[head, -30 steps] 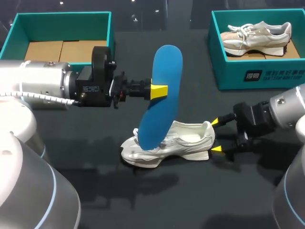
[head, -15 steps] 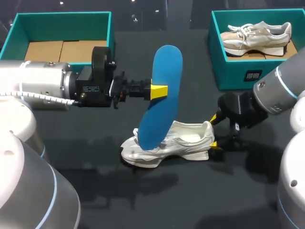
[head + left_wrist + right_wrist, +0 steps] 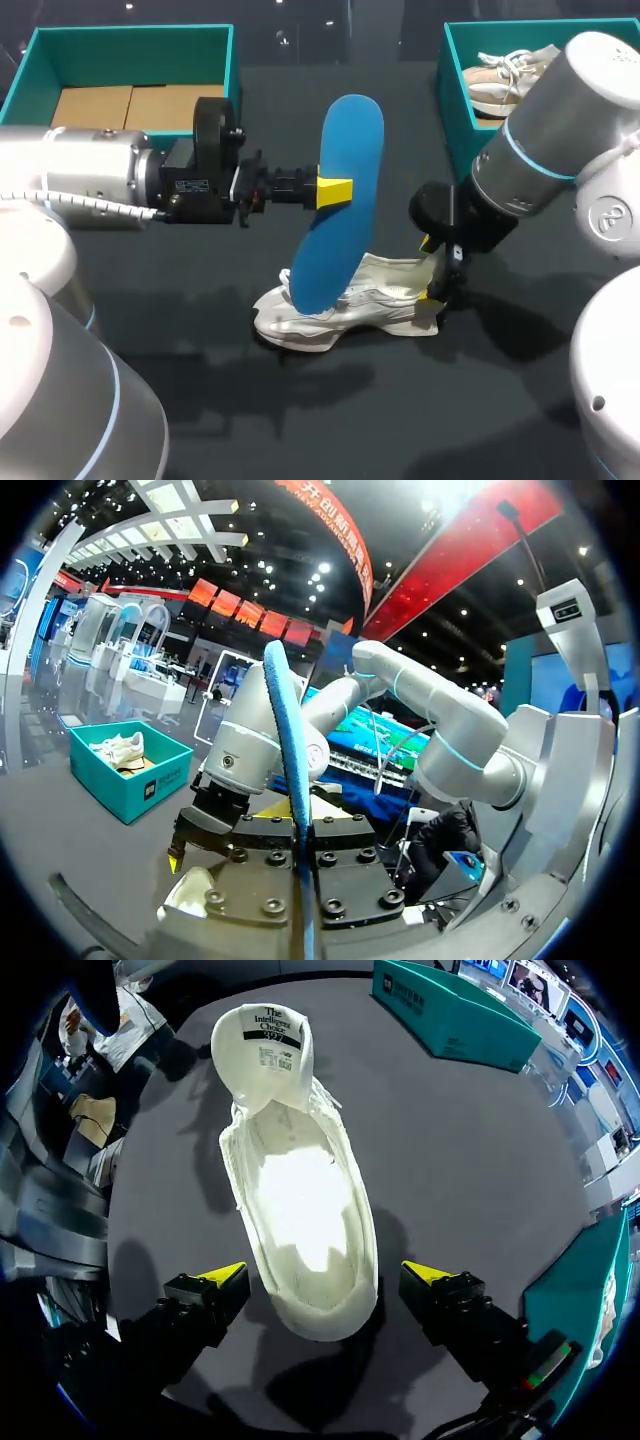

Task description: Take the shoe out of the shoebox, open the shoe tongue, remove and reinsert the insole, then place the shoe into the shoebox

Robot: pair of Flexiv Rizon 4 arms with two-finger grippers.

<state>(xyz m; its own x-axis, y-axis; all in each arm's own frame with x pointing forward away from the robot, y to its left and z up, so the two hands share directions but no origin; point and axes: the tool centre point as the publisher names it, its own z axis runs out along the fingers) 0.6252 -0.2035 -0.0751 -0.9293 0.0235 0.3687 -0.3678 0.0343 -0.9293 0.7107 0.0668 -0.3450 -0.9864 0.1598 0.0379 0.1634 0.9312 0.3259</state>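
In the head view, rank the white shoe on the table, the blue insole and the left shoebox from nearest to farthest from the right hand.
1. White shoe, heel at the right hand.
2. Blue insole, held up at centre.
3. Left shoebox, far left corner.

Place: you're in an exhibition hall.
Signs: red banner (image 3: 450,555) overhead, ceiling spotlights (image 3: 322,568), white display stands (image 3: 140,665).

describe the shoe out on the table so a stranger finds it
On the black table, look mid-table under the blue insole in the left hand. The white shoe lies there on bare tabletop; the other, beige shoe sits inside the right teal shoebox.
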